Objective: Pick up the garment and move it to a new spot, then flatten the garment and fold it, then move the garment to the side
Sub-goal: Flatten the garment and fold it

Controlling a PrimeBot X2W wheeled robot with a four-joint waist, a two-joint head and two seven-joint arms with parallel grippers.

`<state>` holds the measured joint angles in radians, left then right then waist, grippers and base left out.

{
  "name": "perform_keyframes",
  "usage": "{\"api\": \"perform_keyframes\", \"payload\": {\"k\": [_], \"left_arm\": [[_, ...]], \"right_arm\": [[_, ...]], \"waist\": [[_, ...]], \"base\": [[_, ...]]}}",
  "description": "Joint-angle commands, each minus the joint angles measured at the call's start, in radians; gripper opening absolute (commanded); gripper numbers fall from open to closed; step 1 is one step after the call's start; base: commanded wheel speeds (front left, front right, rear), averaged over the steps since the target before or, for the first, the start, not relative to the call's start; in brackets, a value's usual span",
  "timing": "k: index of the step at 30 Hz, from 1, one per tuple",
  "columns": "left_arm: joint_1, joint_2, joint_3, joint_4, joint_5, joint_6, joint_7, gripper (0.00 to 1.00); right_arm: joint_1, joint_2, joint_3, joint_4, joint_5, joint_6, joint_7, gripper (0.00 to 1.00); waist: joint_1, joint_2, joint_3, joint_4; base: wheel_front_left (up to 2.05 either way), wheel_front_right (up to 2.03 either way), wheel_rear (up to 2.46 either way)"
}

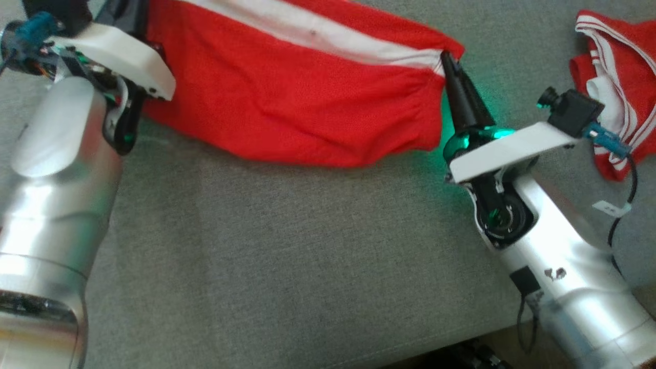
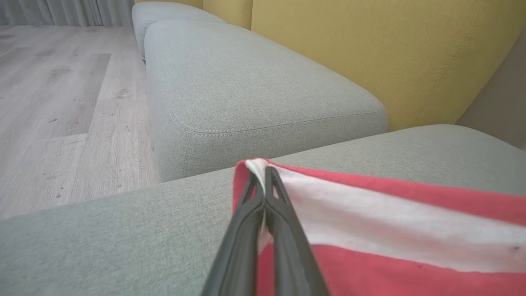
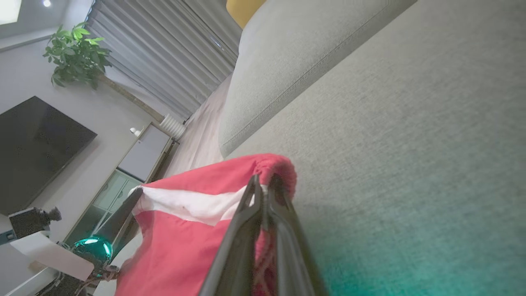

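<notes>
We see the garment [image 1: 287, 97] in bright red w/ one broad white band. The 2nd garment [image 1: 622, 77] is red too, w/ thin white stripes & white trim. The sofa seat [image 1: 287, 256] is plain grey weave and the backrest [image 2: 370, 53] mustard yellow. Left fingers [image 2: 283, 230] & right fingers [image 1: 461, 87] are black. The forearms [image 1: 51, 169] are silver w/ white brackets, and a light [image 1: 492, 134] glows green. Floor [image 2: 61, 123]: pale grey-brown wood grain. Curtain [image 3: 164, 53] grey, plant [image 3: 76, 53] green, TV [image 3: 33, 148] black.

We list the room
Grey sofa seats [image 2: 254, 82], yellow backrest [image 2: 390, 49], pale wood floor [image 2: 61, 102], grey curtains [image 3: 164, 53], leafy plant [image 3: 76, 53].
</notes>
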<state>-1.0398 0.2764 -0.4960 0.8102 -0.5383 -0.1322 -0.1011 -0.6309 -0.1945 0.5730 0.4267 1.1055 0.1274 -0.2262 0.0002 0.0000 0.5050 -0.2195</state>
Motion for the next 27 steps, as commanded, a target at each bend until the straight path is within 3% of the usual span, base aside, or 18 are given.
{"api": "perform_keyframes", "payload": {"k": [1, 5, 6, 7, 8, 9, 13, 24, 27], "left_arm": [[-0.051, 0.033, 0.015, -0.015, -0.002, 0.002, -0.014, 0.00], [-0.078, 0.024, -0.010, 0.036, -0.003, 0.002, -0.037, 0.00], [-0.082, 0.020, -0.018, 0.047, -0.003, 0.002, -0.043, 0.11], [-0.084, 0.017, -0.026, 0.056, -0.005, 0.002, -0.050, 0.56], [-0.087, 0.014, -0.032, 0.066, -0.007, 0.002, -0.060, 1.00], [-0.087, 0.011, -0.036, 0.077, -0.010, 0.002, -0.071, 1.00], [-0.074, 0.009, -0.044, 0.114, -0.022, 0.002, -0.113, 1.00], [0.062, -0.019, -0.043, 0.195, -0.052, 0.008, -0.144, 1.00], [0.074, -0.028, -0.057, 0.214, -0.053, 0.007, -0.126, 1.00]], "right_arm": [[-0.004, 0.012, 0.004, -0.015, 0.008, 0.003, -0.013, 0.00], [-0.018, 0.020, 0.025, 0.000, 0.006, 0.003, -0.022, 0.00], [-0.021, 0.021, 0.029, 0.004, 0.006, 0.003, -0.024, 0.00], [-0.024, 0.021, 0.030, 0.009, 0.003, 0.003, -0.026, 0.34], [-0.025, 0.022, 0.031, 0.013, 0.000, 0.003, -0.028, 0.92], [-0.024, 0.021, 0.032, 0.016, -0.005, 0.003, -0.029, 1.00], [-0.006, 0.008, 0.000, 0.038, -0.083, 0.003, -0.034, 1.00], [0.176, 0.076, -0.366, -0.032, -0.611, 0.003, -0.035, 1.00], [0.202, 0.088, -0.405, -0.059, -0.698, 0.003, -0.035, 1.00]], "waist": [[-0.0002, 0.0000, 0.007, -0.005], [-0.0002, 0.0000, 0.010, -0.004], [-0.0002, 0.0000, 0.010, -0.004], [-0.0002, 0.0000, 0.009, -0.003], [-0.0002, 0.0000, 0.008, -0.001], [-0.0002, 0.0000, 0.005, 0.000], [-0.0002, 0.0000, -0.014, 0.007], [-0.0002, 0.0000, -0.060, 0.034], [-0.0002, 0.0000, -0.058, 0.037]], "base": [[0.00, 0.00, 0.00], [0.00, 0.00, 0.00], [0.00, 0.00, 0.00], [0.00, 0.00, 0.00], [0.00, 0.00, 0.00], [0.00, 0.00, 0.00], [0.00, 0.00, 0.00], [0.00, 0.00, 0.00], [0.00, 0.00, 0.00]]}}
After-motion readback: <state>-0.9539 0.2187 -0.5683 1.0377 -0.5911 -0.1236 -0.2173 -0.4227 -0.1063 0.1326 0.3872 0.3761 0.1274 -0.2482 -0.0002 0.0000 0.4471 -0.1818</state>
